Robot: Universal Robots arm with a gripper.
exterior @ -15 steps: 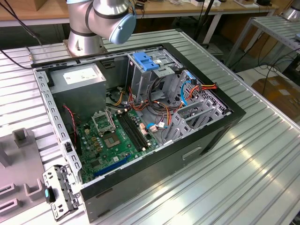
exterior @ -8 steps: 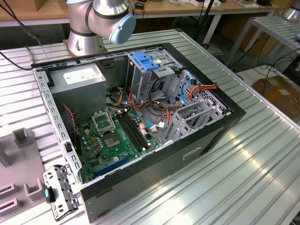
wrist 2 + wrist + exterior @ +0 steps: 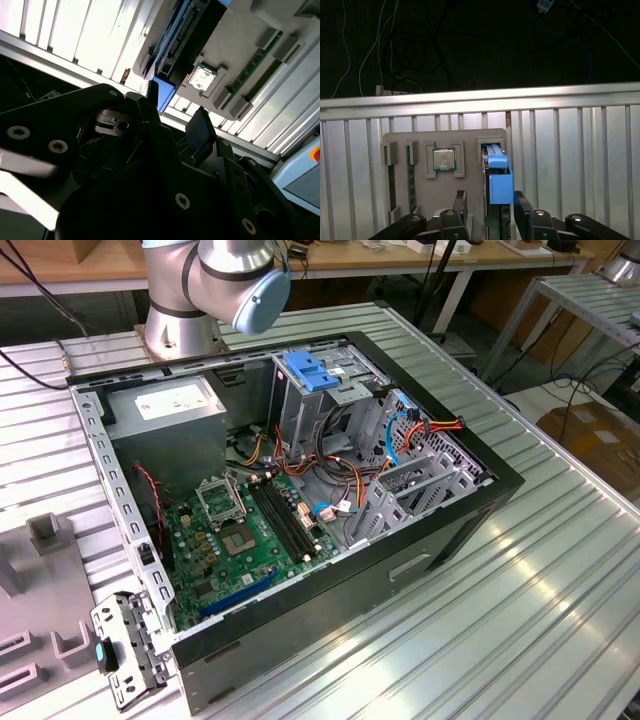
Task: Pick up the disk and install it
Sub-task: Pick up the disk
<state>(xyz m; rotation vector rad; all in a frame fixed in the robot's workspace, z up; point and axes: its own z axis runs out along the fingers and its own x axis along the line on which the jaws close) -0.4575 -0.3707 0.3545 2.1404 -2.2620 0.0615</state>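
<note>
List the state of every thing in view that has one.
disk, on edge in a slot of the grey holder, ungripped.
claw, open, aimed at the disk, clear of it.
processor chip, flat in its holder pocket.
computer case, on its side, panel off, insides exposed.

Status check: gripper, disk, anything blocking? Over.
Gripper open, fingers above disk. Disk on edge in grey holder slot, not gripped. Nothing blocking.
</note>
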